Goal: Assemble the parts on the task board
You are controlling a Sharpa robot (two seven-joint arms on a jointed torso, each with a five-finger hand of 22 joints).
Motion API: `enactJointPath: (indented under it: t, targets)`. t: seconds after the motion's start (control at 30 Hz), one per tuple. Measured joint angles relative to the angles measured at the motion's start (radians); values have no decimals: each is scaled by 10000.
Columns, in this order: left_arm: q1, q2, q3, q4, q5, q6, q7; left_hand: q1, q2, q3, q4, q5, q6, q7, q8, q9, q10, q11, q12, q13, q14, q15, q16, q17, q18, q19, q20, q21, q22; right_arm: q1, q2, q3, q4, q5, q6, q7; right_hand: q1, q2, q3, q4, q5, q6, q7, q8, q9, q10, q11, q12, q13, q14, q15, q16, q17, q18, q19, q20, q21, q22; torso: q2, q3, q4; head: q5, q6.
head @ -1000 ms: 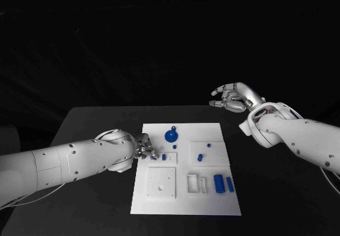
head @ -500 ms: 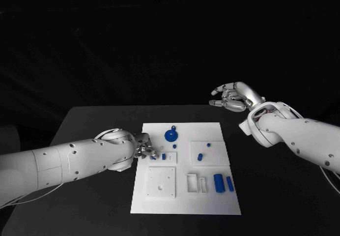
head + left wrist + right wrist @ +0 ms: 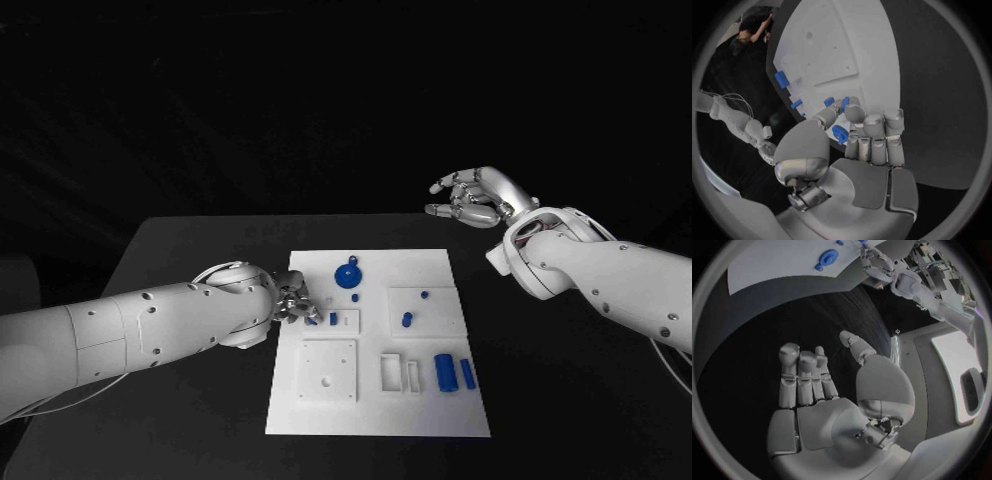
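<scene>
Nothing has moved since the earlier frames: both arms and every part sit where they were. My left robot hand rests at the nine o'clock edge of the task board, fingers curled close together around a small blue part that I hold pinched between thumb and fingertips; the left wrist view shows the part clearly against my fingers. Just beside that robot hand, toward three o'clock, a short blue peg stands in a raised white block. Farther out lie a round blue disc toward twelve o'clock on the board, a small blue oval piece on a square plate, and two blue bars side by side toward four o'clock. My right robot hand hangs above the far edge of the black table, well apart from the board at about one o'clock, holding nothing, fingers loosely spread and bent. I can read no writing, brand or label on the board or parts.
</scene>
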Motion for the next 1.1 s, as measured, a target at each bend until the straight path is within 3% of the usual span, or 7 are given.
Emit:
enactJointPath:
  t: [0.1,0.23,0.33,0.57,0.67,1.1]
  targets:
    - [-1,6,-1,-10,1,0,0,35,-47,-100,99,-13,-4,-4,44,-35,0,0,0,0,0,0,0,0,2,0,0,0,0,-1,0,0,-1,0,0,0,0,0,0,0,0,-1,0,0,0,0,0,0,-3,0,0,0,0,0,-12,13,0,0,0,1,0,0,0]
    - [-17,11,-14,-36,6,-1,0,-216,-319,-186,344,-11,22,-56,539,-41,8,-9,0,-1,51,-72,0,0,136,0,0,0,0,-3,-2,0,-3,0,1,0,0,0,0,0,0,-1,1,0,0,0,0,0,-10,0,0,0,0,0,-13,14,0,0,0,1,0,-1,11]
    - [-27,10,-22,-62,9,0,-11,-390,-493,-219,534,-7,98,-143,628,-35,183,-183,0,-10,202,-234,12,0,275,0,1,0,-5,-4,-3,0,-5,0,1,0,0,0,0,0,0,-6,5,0,-1,0,0,0,-10,0,0,0,1,0,-13,14,0,-1,0,1,-1,-1,13]
    - [-39,9,-31,-79,13,18,-39,-631,-816,-218,925,8,54,-121,641,-114,345,-346,39,-10,244,-387,39,-10,438,0,0,0,-19,-8,3,0,-10,0,3,0,0,0,0,0,0,-11,9,0,-1,0,0,0,-9,0,0,0,1,0,-14,14,0,-1,-1,1,-4,-1,5]
    - [-46,9,-36,-81,16,35,-50,-669,-930,-209,1012,25,55,-122,670,-126,364,-364,40,-10,217,-417,40,-10,311,-2,-2,0,-19,-12,4,0,-12,0,4,0,0,0,0,0,0,-13,11,0,-1,0,0,0,-9,0,0,0,1,0,-14,15,0,-1,-2,3,-5,-1,-3]
    - [-53,16,-40,-92,25,61,-78,-926,-1266,-164,1525,26,55,-125,739,-202,363,-363,40,-9,218,-417,79,-10,307,35,-40,0,-39,-23,7,0,-18,0,6,0,0,0,0,0,0,-20,15,0,-2,0,0,-1,-9,-1,0,0,1,0,-15,16,0,-2,-3,0,-3,-8,7]
